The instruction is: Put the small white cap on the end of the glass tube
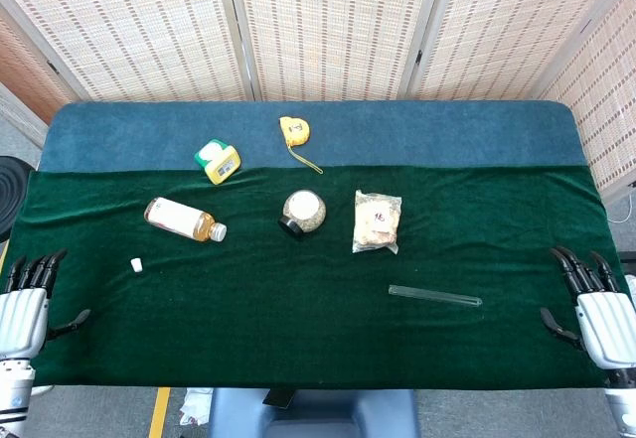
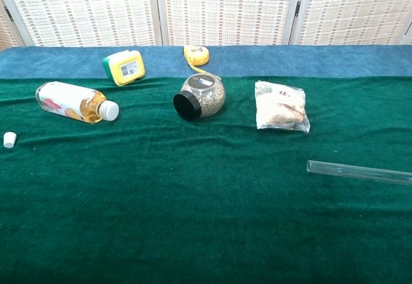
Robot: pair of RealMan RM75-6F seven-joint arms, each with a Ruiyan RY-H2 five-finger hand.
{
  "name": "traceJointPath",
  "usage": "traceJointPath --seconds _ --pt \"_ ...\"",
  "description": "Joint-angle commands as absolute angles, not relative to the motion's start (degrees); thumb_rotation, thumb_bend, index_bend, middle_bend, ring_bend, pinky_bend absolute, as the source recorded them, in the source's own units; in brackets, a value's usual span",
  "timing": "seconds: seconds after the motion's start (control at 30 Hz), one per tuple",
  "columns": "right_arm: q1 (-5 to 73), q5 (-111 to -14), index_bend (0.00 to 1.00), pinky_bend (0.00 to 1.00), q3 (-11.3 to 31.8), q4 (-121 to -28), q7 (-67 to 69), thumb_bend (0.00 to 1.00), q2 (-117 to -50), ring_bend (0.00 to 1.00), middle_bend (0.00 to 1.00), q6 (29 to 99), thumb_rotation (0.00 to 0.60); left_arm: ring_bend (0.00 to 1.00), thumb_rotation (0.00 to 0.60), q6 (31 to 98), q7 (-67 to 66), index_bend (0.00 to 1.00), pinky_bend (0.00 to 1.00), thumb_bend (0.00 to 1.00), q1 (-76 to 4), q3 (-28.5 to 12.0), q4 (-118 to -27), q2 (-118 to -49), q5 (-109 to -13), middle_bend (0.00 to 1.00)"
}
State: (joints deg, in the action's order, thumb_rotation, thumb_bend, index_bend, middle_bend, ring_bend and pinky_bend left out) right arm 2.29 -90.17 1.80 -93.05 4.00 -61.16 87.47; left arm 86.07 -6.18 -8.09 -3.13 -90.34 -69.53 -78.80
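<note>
Nothing picked up yet: both hands, left hand (image 1: 25,309) and right hand (image 1: 604,321), hover wide and empty at the bench (image 1: 298,349) edges, so next the left must pinch the small white cap (image 1: 136,263) while the right lifts the glass tube (image 1: 434,296).

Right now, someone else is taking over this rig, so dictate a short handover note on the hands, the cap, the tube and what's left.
Left hand: open, holding nothing, at the table's near left edge.
Right hand: open, holding nothing, at the near right edge.
Small white plastic cap: lying on the green cloth, left side, nearer the left hand.
Clear glass tube: lying flat, right side, nearer the right hand.
Done: nothing; cap and tube lie far apart.
Left: pick up both, put the cap on a tube end.
</note>
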Motion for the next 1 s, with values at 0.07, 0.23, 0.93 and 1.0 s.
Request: traceJointPath --seconds 0.07,0.23,0.93,1.0 --pt "2.5 -90.1 0.03 0.05 2.0 -93.0 4.0 0.38 -61.4 0.18 0.12 87.3 0.600 0.15 0.600 86.3 -6.2 0.12 0.00 0.23 -7.9 -3.3 -90.2 -69.8 -79.2 0.18" --pt "2.9 -90.2 0.03 0.04 2.0 -93.1 3.7 0.38 -61.4 0.18 0.12 86.8 0.600 0.16 0.600 86.2 -6.2 0.12 0.00 0.22 -7.8 -3.5 -90.0 -69.8 -79.8 0.19" --pt "3.5 -91.0 0.04 0.04 2.3 -93.6 3.5 0.38 -60.9 0.19 0.15 87.0 0.600 0.62 0.600 75.7 -5.2 0.29 0.56 0.54 -15.4 -4.3 -86.1 -69.1 -84.5 0.67" --pt "3.5 -90.9 0.03 0.05 2.3 -93.6 3.6 0.38 -61.0 0.19 0.15 86.8 0.600 0.73 0.600 72.2 -5.3 0.31 0.64 0.66 -17.4 -4.6 -85.2 -69.2 -83.9 0.80"
